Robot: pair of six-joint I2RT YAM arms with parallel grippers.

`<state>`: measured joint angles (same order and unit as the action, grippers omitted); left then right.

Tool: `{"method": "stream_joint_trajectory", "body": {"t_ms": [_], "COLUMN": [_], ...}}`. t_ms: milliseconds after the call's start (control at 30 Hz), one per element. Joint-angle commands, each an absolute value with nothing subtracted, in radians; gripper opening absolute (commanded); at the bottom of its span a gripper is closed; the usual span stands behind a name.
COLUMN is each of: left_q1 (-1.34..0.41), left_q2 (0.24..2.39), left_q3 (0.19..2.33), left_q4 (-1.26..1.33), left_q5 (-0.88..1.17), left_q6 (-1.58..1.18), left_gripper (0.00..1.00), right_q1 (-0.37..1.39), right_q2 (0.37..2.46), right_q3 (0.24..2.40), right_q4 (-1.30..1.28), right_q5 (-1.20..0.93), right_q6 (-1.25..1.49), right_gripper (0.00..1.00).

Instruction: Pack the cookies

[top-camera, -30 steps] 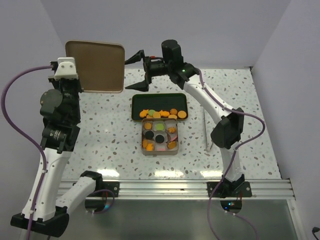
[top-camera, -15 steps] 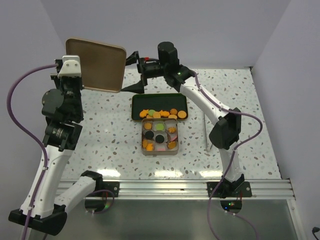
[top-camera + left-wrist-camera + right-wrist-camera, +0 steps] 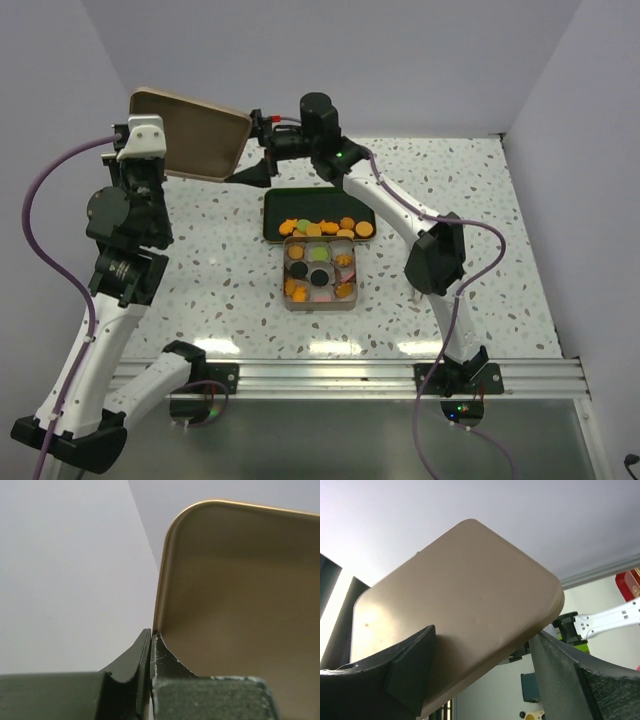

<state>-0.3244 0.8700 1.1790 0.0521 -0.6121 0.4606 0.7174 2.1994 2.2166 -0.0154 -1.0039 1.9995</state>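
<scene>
My left gripper is shut on the left rim of a tan tin lid and holds it high above the table's far left; in the left wrist view the fingers pinch the lid's rim. My right gripper is open, with its jaws either side of the lid's right edge, and the lid fills the right wrist view between them. Orange cookies lie on a dark green tray. More cookies, orange, dark and green, sit in the tan tin.
A thin white rod lies on the speckled table to the right of the tin. The tin touches the near edge of the dark tray at mid table. Walls close in at the back and sides.
My right gripper has moved left, and its open jaws now straddle the lid's right edge. My left arm has tilted the lid flatter and shifted it slightly.
</scene>
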Motion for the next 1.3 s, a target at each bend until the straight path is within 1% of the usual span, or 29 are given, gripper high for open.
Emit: {"method": "stream_joint_trajectory", "body": {"t_ms": [0, 33, 100, 133, 167, 200, 267, 300, 367, 400, 433, 500, 567, 600, 633, 733, 800, 900, 967, 1067, 1167, 1200, 1267], "left_q1": [-0.362, -0.367, -0.377, -0.379, -0.383, -0.385, -0.39, -0.391, -0.396, -0.394, -0.394, -0.396, -0.396, -0.396, -0.396, -0.396, -0.396, -0.396, -0.396, -0.396, -0.396, -0.396, -0.396], "left_q2": [0.864, 0.862, 0.854, 0.853, 0.847, 0.847, 0.844, 0.841, 0.838, 0.836, 0.835, 0.833, 0.831, 0.831, 0.831, 0.871, 0.908, 0.908, 0.9, 0.907, 0.92, 0.925, 0.949], "left_q3": [1.158, 1.151, 1.14, 1.135, 1.131, 1.126, 1.121, 1.118, 1.117, 1.117, 1.118, 1.121, 1.127, 1.134, 1.14, 1.213, 1.265, 1.276, 1.276, 1.292, 1.313, 1.319, 1.342], "left_q4": [0.1, 0.1, 0.1, 0.098, 0.095, 0.091, 0.081, 0.077, 0.068, 0.06, 0.046, 0.016, 0.002, -0.052, -0.075, -0.222, -0.312, -0.342, -0.351, -0.399, -0.455, -0.477, -0.494], "left_q5": [-0.607, -0.61, -0.615, -0.615, -0.615, -0.615, -0.617, -0.615, -0.615, -0.614, -0.614, -0.606, -0.594, -0.588, -0.58, -0.561, -0.561, -0.526, -0.503, -0.471, -0.422, -0.413, -0.39], "left_q6": [0.456, 0.454, 0.448, 0.443, 0.436, 0.433, 0.422, 0.419, 0.416, 0.413, 0.411, 0.405, 0.391, 0.382, 0.361, 0.298, 0.267, 0.235, 0.219, 0.196, 0.176, 0.17, 0.146], "left_gripper": [0.0, 0.0, 0.0, 0.0, 0.0, 0.0, 0.0, 0.0, 0.0, 0.0, 0.0, 0.0, 0.02, 0.04, 0.07, 0.11, 0.12, 0.15, 0.19, 0.28, 0.42, 0.51, 0.57], "right_q1": [0.732, 0.732, 0.732, 0.732, 0.732, 0.732, 0.732, 0.73, 0.73, 0.73, 0.73, 0.727, 0.721, 0.71, 0.703, 0.66, 0.617, 0.556, 0.526, 0.463, 0.387, 0.347, 0.31], "right_q2": [2.168, 2.172, 2.181, 2.187, 2.19, 2.194, 2.198, 2.2, 2.194, 2.191, 2.189, 2.194, 2.203, 2.206, 2.206, 2.197, 2.166, 2.125, 2.103, 2.065, 2.019, 2.002, 1.925], "right_q3": [2.224, 2.224, 2.233, 2.238, 2.246, 2.25, 2.247, 2.244, 2.221, 2.212, 2.195, 2.194, 2.2, 2.201, 2.201, 2.181, 2.136, 2.085, 2.028, 1.953, 1.878, 1.85, 1.738], "right_q4": [0.175, 0.187, 0.215, 0.221, 0.235, 0.244, 0.288, 0.299, 0.337, 0.353, 0.368, 0.399, 0.413, 0.422, 0.432, 0.442, 0.445, 0.469, 0.498, 0.538, 0.564, 0.566, 0.557], "right_q5": [-0.96, -0.956, -0.942, -0.936, -0.925, -0.916, -0.891, -0.885, -0.862, -0.841, -0.825, -0.804, -0.796, -0.786, -0.781, -0.773, -0.766, -0.75, -0.746, -0.744, -0.779, -0.797, -0.824], "right_q6": [2.355, 2.365, 2.387, 2.393, 2.405, 2.411, 2.437, 2.444, 2.462, 2.47, 2.486, 2.496, 2.5, 2.502, 2.5, 2.478, 2.461, 2.444, 2.442, 2.438, 2.39, 2.367, 2.287], "right_gripper": [0.76, 0.69, 0.64, 0.58, 0.55, 0.49, 0.41, 0.33, 0.24, 0.17, 0.14, 0.1, 0.09, 0.07, 0.06, 0.0, 0.0, 0.0, 0.0, 0.0, 0.0, 0.0, 0.0]}}
